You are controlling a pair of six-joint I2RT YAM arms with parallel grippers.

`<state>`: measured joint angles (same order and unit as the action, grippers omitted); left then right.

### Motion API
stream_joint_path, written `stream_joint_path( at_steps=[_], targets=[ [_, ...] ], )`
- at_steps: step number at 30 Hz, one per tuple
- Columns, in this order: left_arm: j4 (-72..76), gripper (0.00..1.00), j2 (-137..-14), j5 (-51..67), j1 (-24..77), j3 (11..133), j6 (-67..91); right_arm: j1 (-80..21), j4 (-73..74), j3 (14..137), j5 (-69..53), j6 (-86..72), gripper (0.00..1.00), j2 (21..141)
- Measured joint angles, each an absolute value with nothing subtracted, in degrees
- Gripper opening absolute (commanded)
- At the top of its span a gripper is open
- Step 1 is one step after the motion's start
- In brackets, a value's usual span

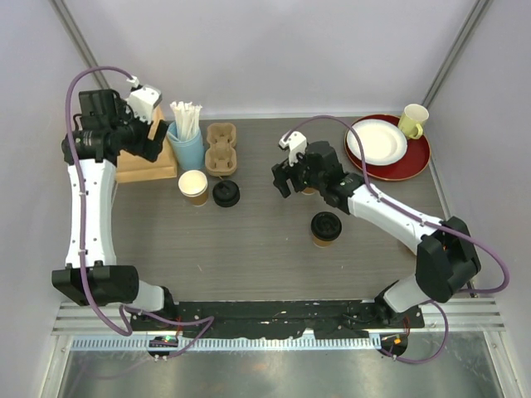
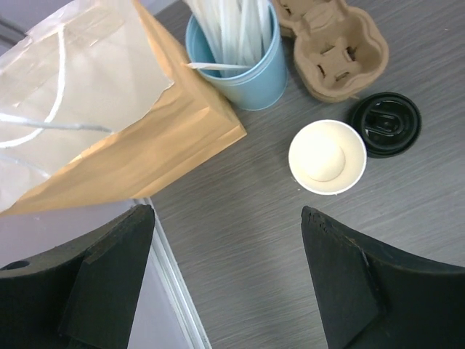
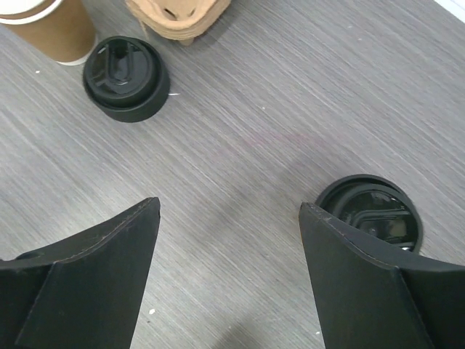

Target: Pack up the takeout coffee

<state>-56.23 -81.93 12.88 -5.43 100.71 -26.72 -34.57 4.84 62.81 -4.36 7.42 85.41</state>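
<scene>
**Both claws gaping, neither holding a cup**

From above, the left claw (image 1: 153,145) is hanging spread apart and empty over the brown paper bag (image 1: 145,162) at the far left of the surface (image 1: 265,265). The open cup (image 1: 193,186) is standing to its right, nearer the arm bases, with the loose lid (image 1: 226,193) lying just beside it. The right claw (image 1: 284,178) is hovering mid-surface, jaws also apart and gripping nothing. The lidded cup (image 1: 325,228) is sitting nearer the bases and a little to its right. A cardboard carrier (image 1: 221,148) and a blue cup of straws (image 1: 187,145) are standing behind the open cup.

Through the left wrist camera, the left claw (image 2: 227,212) is showing bare surface between its fingers (image 2: 109,276). The open cup (image 2: 327,156) is standing ahead of the right-hand finger, with the loose lid (image 2: 385,123) beyond it and the paper bag (image 2: 145,138) off to the left.

Through the right wrist camera, the right claw (image 3: 229,205) is gaping over bare surface. The lidded cup (image 3: 370,214) is peeking out partly behind the right-hand finger, outside the gap. The loose lid (image 3: 125,69) and open cup (image 3: 43,29) are lying close together at upper left.
</scene>
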Motion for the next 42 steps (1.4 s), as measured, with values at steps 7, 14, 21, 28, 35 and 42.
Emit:
stream_joint_path(
  at_steps=[7, 14, 21, 28, 35, 42],
  targets=[
    [-58.63, 0.82, -83.22, 17.45, -4.67, 101.69, -26.74, -35.48, 4.62, 71.4, -5.41, 0.73, 0.66, 91.55],
    [-58.3, 0.77, -87.79, 14.5, 9.98, 100.09, -26.48, -35.53, 0.54, 79.42, -4.82, -5.19, 0.68, 98.04],
    [-58.87, 0.76, -108.97, 13.02, 14.81, 116.68, -28.71, -33.89, 0.14, 77.36, -3.97, -6.02, 0.71, 97.41],
    [-61.3, 0.77, -130.96, 8.67, 14.96, 136.86, -33.28, -30.52, 1.89, 72.86, -3.86, -4.05, 0.72, 95.09],
    [-60.77, 0.78, -139.85, 2.98, 15.66, 141.29, -38.7, -30.7, 2.66, 71.96, -3.88, -1.58, 0.72, 95.07],
    [-59.57, 0.69, -140.57, 2.22, 16.01, 141.29, -42.65, -30.76, 3.99, 70.57, -3.7, 0.47, 0.72, 95.07]
  ],
)
